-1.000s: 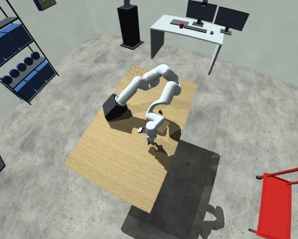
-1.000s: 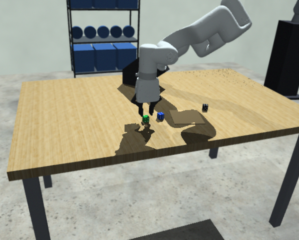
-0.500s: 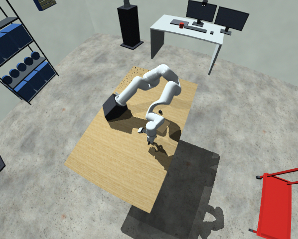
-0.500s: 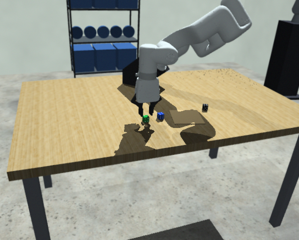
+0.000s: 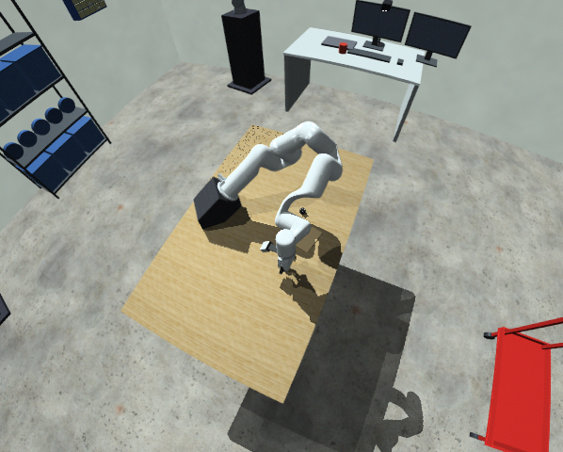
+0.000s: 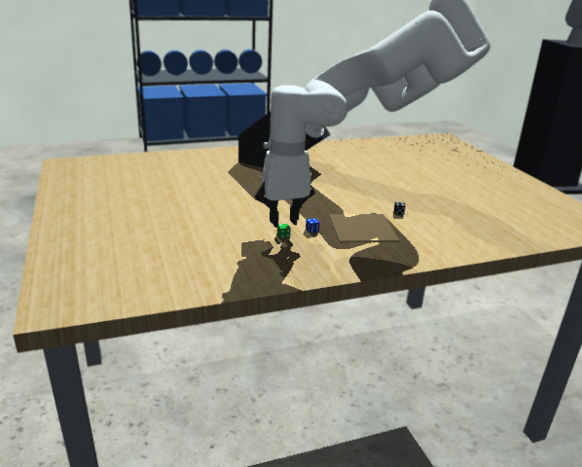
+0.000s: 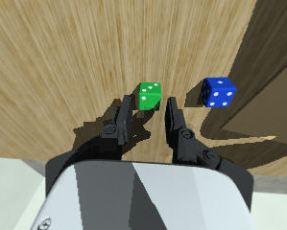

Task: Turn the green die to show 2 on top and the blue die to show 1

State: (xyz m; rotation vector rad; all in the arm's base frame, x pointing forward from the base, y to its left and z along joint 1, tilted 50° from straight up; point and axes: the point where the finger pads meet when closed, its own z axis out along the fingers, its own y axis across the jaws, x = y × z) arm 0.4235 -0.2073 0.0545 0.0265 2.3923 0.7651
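Green die (image 7: 150, 96) sits on the bare wooden tabletop (image 6: 130, 211), flat on one face, and the wrist view shows two white pips on its upper face and more pips on the side turned to the camera. It lies off the mat, to the side of it. Right above it hangs the claw (image 7: 147, 120), pointing straight down, its two dark fingers spread partway with nothing between them; the die sits just past the fingertips, lined up with the gap but not touched. From the exterior view the fingertips stop just above the die's top.

Blue die (image 7: 218, 92) rests just beside the green one, apart from it, also on bare wood, showing four pips on top and one on the face toward the wrist camera. It stands near the edge of the mat (image 6: 364, 227) but not on it. That mat is a thin tan sheet lying flat, half under the arm's shadow.

Black die (image 6: 399, 208) stands well apart from the other two, beyond the mat's far corner, flat on the tabletop; its pips are too small to count.

White arm (image 6: 397, 60) arcs over from its dark base (image 5: 214, 204) at the tabletop's far side.
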